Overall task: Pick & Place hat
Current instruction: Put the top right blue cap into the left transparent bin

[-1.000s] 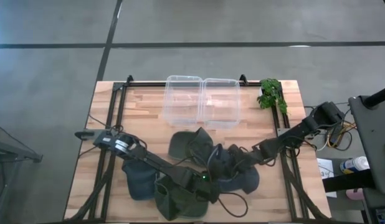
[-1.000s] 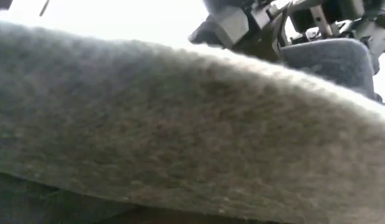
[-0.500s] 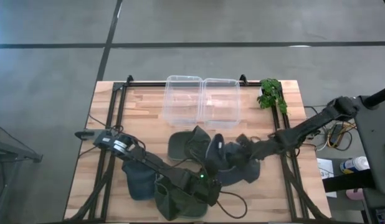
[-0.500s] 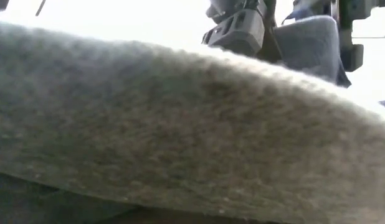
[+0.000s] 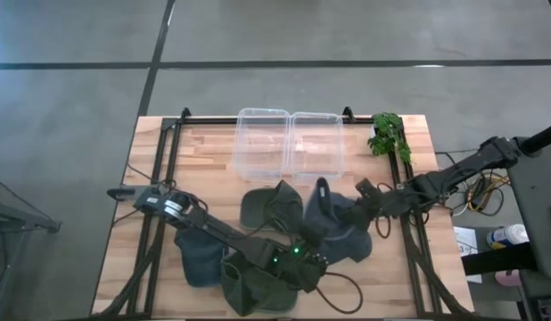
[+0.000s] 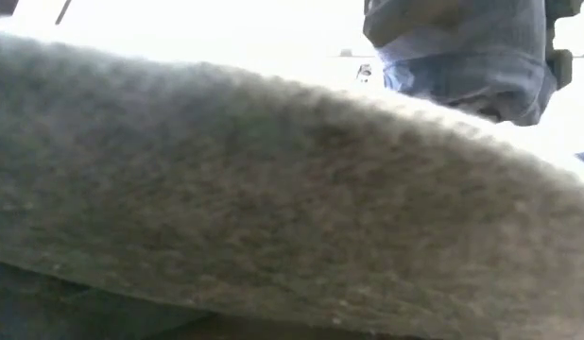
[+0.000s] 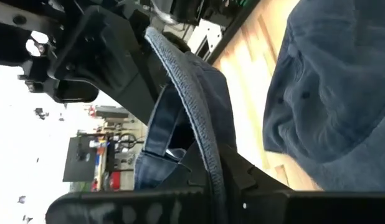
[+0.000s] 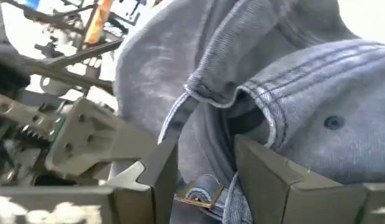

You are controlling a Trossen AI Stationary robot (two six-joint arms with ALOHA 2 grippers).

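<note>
Caps lie in a loose heap across the near half of the wooden desk [image 5: 204, 147]. The blue denim cap [image 5: 340, 230] hangs right of centre, lifted off the desk; the right gripper [image 5: 360, 203] meets it at its right edge. In the right wrist view the two dark fingers [image 8: 267, 180] stand apart with the cap's back band and brass buckle [image 8: 200, 194] bunched between them, so the jaws are fairly wide around the fabric; a firm grip cannot be told. The left gripper [image 5: 313, 265] is raised at the near edge of the same cap, jaws shut; the left wrist view shows the cap's stitched rim [image 7: 192, 106] pinched right at them. Left of it lie an olive cap [image 5: 253, 283], a dark slate cap [image 5: 197, 259] and another dark cap [image 5: 268, 207] nearer the middle. Two clear plastic bins [image 5: 289, 144] stand side by side at the far edge, with a green plant sprig [image 5: 389, 134] at the far right corner. Grey fabric [image 6: 254, 208] fills nearly all of the low view.
</note>
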